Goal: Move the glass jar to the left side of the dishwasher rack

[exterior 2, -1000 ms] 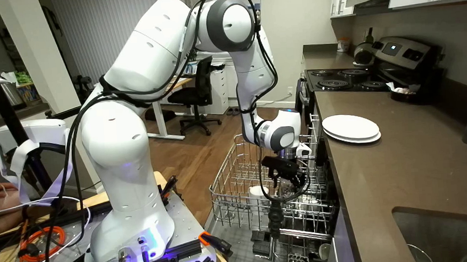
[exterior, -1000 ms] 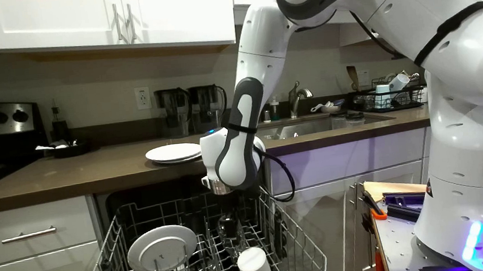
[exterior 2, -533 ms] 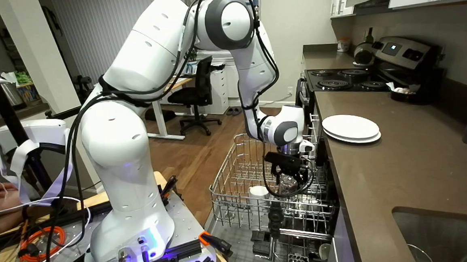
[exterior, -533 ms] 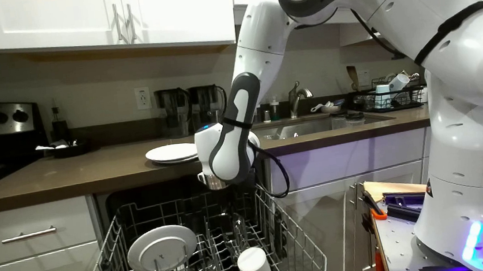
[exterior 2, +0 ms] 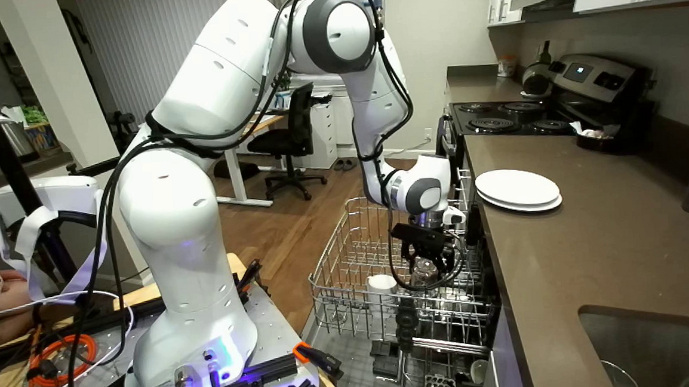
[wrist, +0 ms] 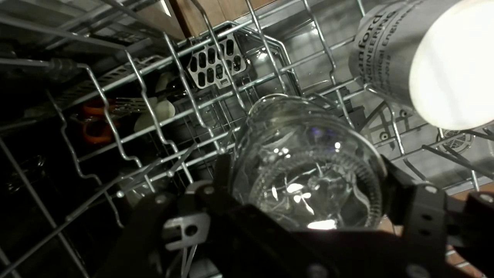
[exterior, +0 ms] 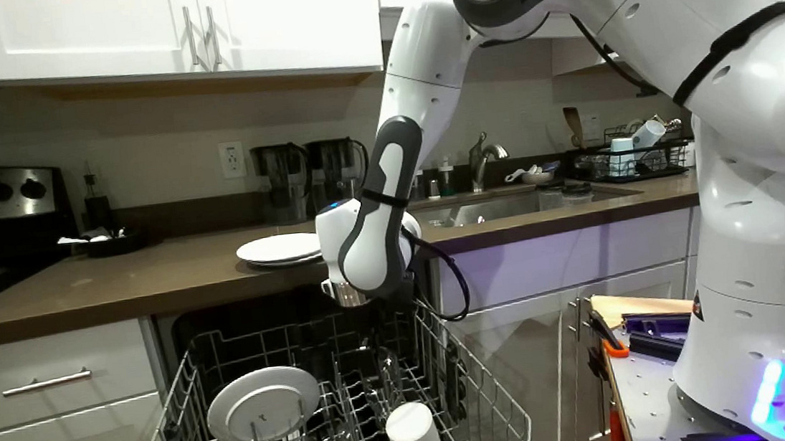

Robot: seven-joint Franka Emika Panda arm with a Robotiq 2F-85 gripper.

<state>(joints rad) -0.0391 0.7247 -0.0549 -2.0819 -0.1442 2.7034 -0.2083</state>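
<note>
The clear glass jar [wrist: 308, 150] sits between my gripper's [wrist: 307, 170] two black fingers in the wrist view, a ribbed ring facing the camera. The fingers are apart, one close on each side; whether they press on the glass I cannot tell. The palm hides the jar's near edge. In an exterior view the jar [exterior 2: 425, 272] shows just below the dark gripper [exterior 2: 429, 259]. In an exterior view the jar [exterior: 390, 372] is faint behind the white cup, and the gripper is mostly lost in shadow. The dishwasher rack [exterior: 478, 363] surrounds them, its wires [wrist: 181, 112] visible beneath.
A white cup [exterior: 413, 427] lies close to the jar; it also shows in the wrist view [wrist: 451, 65]. A white plate [exterior: 264, 406] leans in the rack's tines. Stacked plates [exterior 2: 518, 189] rest on the counter [exterior 2: 592, 232] beside the rack.
The arm and gripper have risen a little and shifted towards the counter since one second ago. Over the last half second the arm hardly moves. The cup and plates have not moved.
</note>
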